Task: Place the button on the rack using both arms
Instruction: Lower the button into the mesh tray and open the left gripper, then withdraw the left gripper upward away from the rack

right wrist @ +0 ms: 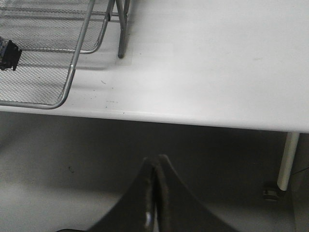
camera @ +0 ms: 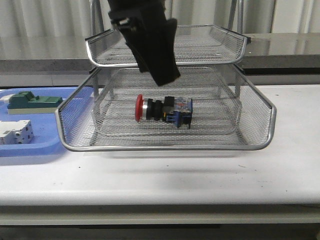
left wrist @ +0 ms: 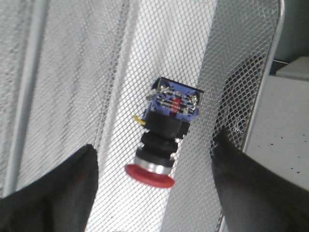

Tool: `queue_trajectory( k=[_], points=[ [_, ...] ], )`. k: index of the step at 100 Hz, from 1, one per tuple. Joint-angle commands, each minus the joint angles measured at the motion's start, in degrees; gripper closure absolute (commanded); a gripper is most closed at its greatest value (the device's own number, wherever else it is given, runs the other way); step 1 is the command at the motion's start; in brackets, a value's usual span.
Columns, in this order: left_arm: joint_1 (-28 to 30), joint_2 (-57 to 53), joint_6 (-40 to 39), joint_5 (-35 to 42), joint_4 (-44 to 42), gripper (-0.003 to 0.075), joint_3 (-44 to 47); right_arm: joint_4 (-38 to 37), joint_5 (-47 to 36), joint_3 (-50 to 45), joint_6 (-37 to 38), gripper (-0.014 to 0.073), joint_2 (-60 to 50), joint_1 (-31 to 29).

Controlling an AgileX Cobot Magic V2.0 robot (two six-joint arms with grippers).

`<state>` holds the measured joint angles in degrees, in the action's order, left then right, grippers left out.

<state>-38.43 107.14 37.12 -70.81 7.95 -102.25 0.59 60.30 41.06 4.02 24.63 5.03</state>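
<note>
Button (camera: 163,109) lies on its side in the pulled-out mesh tray of the rack (camera: 250,131), long axis running left-right, red cap pointing left. Left pincer (left wrist: 154,193) hangs released above it; right pincer (right wrist: 155,193) is clenched, off the counter (camera: 280,165).

- left hand (camera: 159,75): upper part cut off by top edge in front view.
- button (right wrist: 8,54): only blue rear corner visible in right wrist view.
- rack (camera: 165,145): top out of frame.
</note>
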Motion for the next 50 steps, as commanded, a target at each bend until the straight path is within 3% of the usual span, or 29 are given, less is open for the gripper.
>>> queue_trajectory(
  k=[1, 50],
  points=[
    [1.2, -6.5, -2.8, -1.2, -1.0, 0.0239, -2.0, -0.6, -3.4, 1.9, 0.0, 0.0664, 0.3, -0.2],
    [20.5, -23.0, -10.5, 1.7, -0.9, 0.0239, 1.6, -0.6, -3.4, 1.9, 0.0, 0.0664, 0.3, -0.2]
  ],
)
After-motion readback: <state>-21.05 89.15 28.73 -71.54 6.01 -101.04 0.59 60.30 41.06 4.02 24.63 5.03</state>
